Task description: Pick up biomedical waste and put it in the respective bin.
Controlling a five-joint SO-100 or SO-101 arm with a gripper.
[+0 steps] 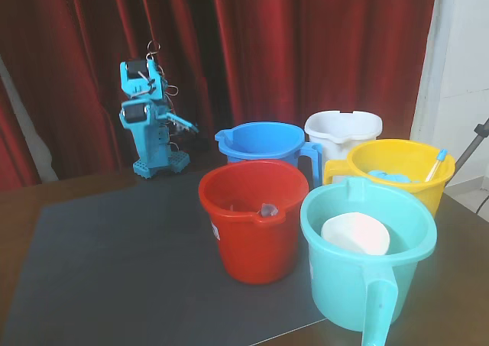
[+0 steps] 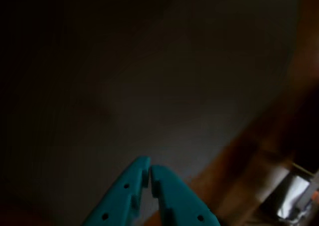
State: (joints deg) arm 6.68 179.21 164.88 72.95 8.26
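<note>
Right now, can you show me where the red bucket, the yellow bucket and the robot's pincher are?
red bucket [image 1: 256,243], fixed view, front wall.
yellow bucket [image 1: 428,191], fixed view, outer wall.
gripper [image 2: 150,172], wrist view, between the closed fingertips.

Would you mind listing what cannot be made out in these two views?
- Red bucket, fixed view: a small clear piece shows at the inner wall; its near wall hides the bottom, so no syringe is identifiable.
- White bucket, fixed view: its inside is hidden by the rim.
- Wrist view: dark and blurred; beyond the closed gripper, the surface below is indistinct.
- Teal bucket, fixed view: handle cut off by the bottom edge.
</note>
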